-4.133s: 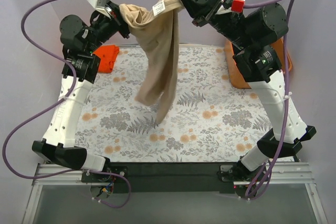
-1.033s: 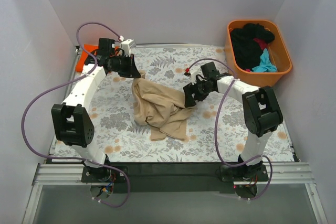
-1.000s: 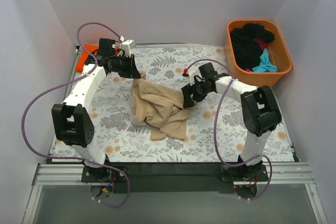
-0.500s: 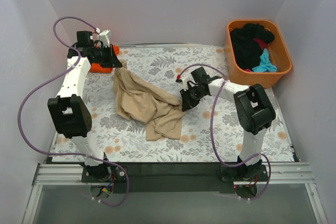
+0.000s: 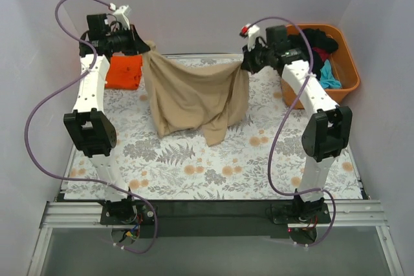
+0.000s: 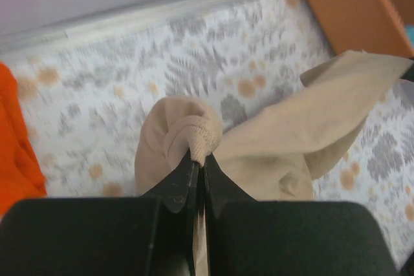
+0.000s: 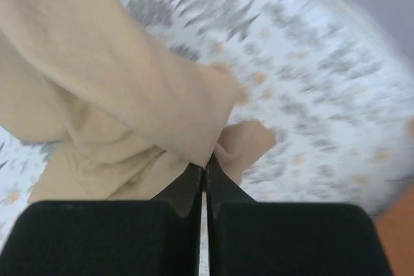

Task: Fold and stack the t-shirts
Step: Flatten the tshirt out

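Tan cloth t-shirt hangs spread between the two raised arms over the far half of the flower-printed surface. Its top edge runs left to right and the cloth drapes down from it. Half a second earlier it lay crumpled on the surface; both arms have since risen and drawn apart. Left fingers are pinched tight on one bunched corner, right fingers on the other. A folded bright orange t-shirt lies near the left corner.
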Robot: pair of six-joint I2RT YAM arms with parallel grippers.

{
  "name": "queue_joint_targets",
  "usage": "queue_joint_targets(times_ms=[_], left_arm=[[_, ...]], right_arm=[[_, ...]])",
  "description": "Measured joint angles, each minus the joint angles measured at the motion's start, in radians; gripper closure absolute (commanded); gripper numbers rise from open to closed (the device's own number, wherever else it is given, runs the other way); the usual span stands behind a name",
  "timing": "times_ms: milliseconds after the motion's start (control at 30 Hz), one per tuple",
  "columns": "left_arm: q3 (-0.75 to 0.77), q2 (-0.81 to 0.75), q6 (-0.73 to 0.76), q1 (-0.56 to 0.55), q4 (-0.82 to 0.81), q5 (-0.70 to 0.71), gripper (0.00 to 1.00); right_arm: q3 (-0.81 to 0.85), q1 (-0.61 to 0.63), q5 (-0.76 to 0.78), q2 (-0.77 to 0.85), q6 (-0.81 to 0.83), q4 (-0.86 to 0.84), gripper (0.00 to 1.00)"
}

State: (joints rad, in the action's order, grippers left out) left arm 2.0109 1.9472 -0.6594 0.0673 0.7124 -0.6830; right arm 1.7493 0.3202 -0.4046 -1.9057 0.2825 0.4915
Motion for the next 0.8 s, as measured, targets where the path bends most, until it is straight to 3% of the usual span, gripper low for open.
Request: queue_joint_targets(times_ms=[133,200,300,433,633,800], left_arm=[[0.215,0.077,-0.047,0.037,-0.061,-0.060,1.00],[0.220,0.050,-0.035,0.068,-0.097,-0.109,1.00],[0.072,-0.069,0.048,0.103,-0.098,-0.182,1.00],[-0.267,-0.291,0.183,0.115,-0.064,-0.239,1.00],[-0.504,-0.419,0.354,0.120,0.086,-0.287,1.00],[-0.712,-0.548,0.580,0.137,0.228,-0.281,1.00]], right_arm=[[0.219,-0.052,0.025,0.019,0.067,0.031,0.99],[0.236,-0.057,0.024,0.078,0.106,0.035,0.99],[0.119,-0.039,0.009,0.227,0.169,0.031,0.99],[-0.150,0.015,0.001,0.399,0.243,0.045,0.99],[-0.324,0.037,0.012,0.410,0.269,0.124,0.99],[-0.489,0.053,-0.002,0.503,0.300,0.164,0.99]])
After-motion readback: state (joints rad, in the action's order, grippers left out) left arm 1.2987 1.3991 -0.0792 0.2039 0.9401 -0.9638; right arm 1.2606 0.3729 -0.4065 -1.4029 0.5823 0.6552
